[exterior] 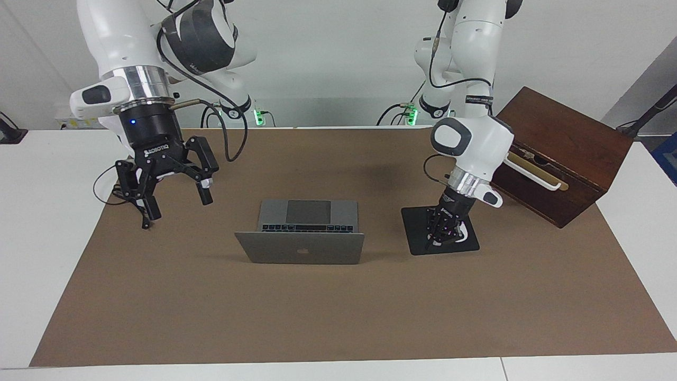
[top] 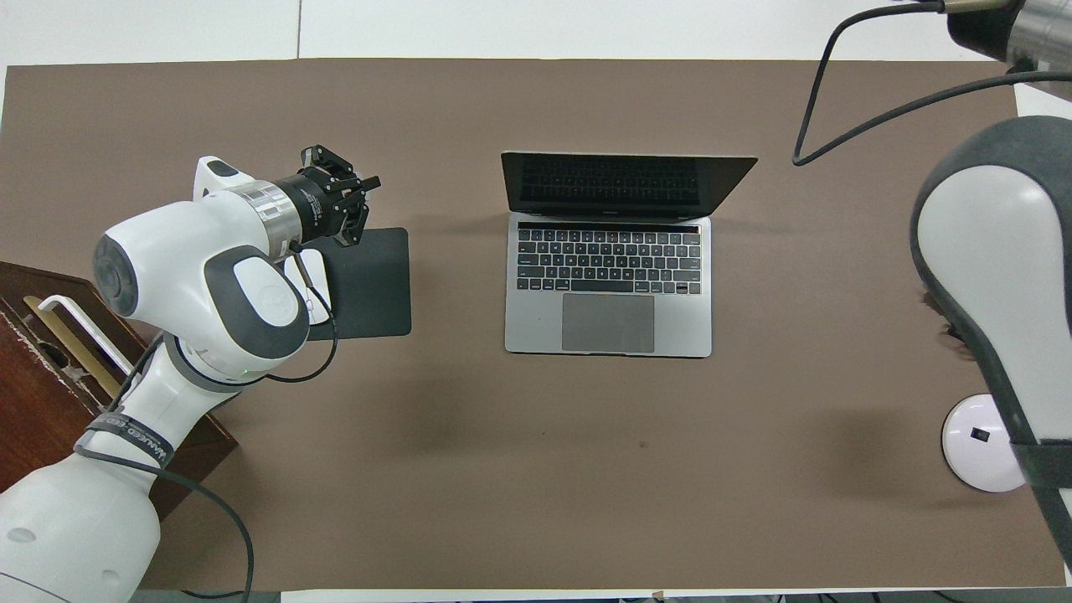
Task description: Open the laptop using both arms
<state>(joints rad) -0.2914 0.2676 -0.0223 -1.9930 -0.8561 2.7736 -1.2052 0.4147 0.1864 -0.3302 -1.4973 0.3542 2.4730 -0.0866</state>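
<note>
Right claw (exterior: 174,203) raised, fingers spread; left claw (exterior: 446,233) low, angled down.

Silver-grey laptop (exterior: 300,238) open, lid upright, mid-table betw. both arms' ends.

You have a large brown paper-like mat (exterior: 338,312) spread over the white table (exterior: 31,238), covering most of its top. On that mat, toward the left arm's end, lies a flat black square mouse pad (top: 373,289), with a small white computer mouse resting on it. Just beside the pad, at the table's corner nearer the robots, stands a dark brown wooden box (exterior: 568,143), tilted, with a pale brass-coloured bar handle (exterior: 534,173) across its face.
</note>
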